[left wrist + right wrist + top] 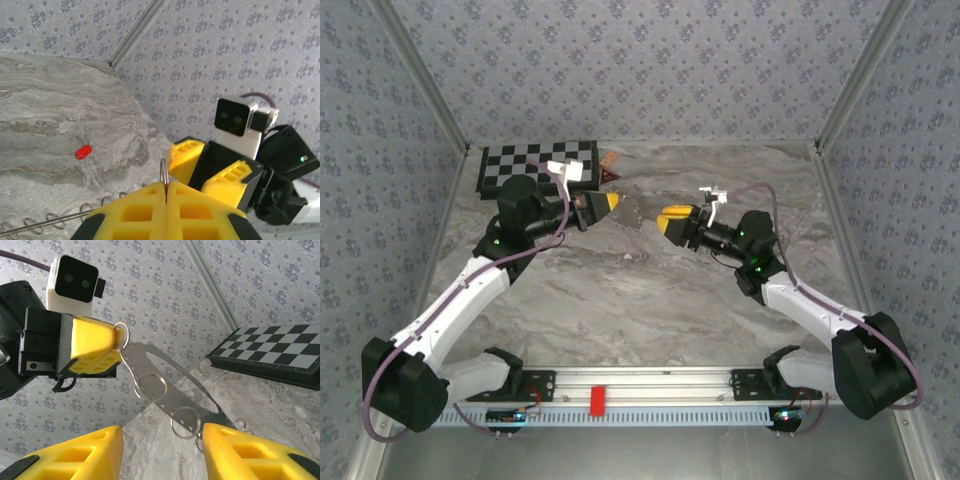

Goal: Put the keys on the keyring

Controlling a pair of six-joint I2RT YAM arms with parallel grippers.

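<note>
Closest in: left tool [165, 189] clamped shut on the small top ring of the keyring [165, 402], holding the loop aloft over the far middle. Opposite, right tool [162, 436] parted, gripping nothing. Seemingly the presenting step, nothing threaded yet. Next calls for the right tool to take over the keyring, the red key [83, 151] lying on the worktop [45, 100] well apart from both. Cannot make out its blade or hole.

A black-and-white checkerboard [535, 165] lies flat on the marble table [650, 300], behind the left gripper [615, 203] and to its left. An orange-brown triangular piece [611, 160] lies just beside the board. A red block [598, 400] sits well apart, on the near rail [660, 380].
</note>
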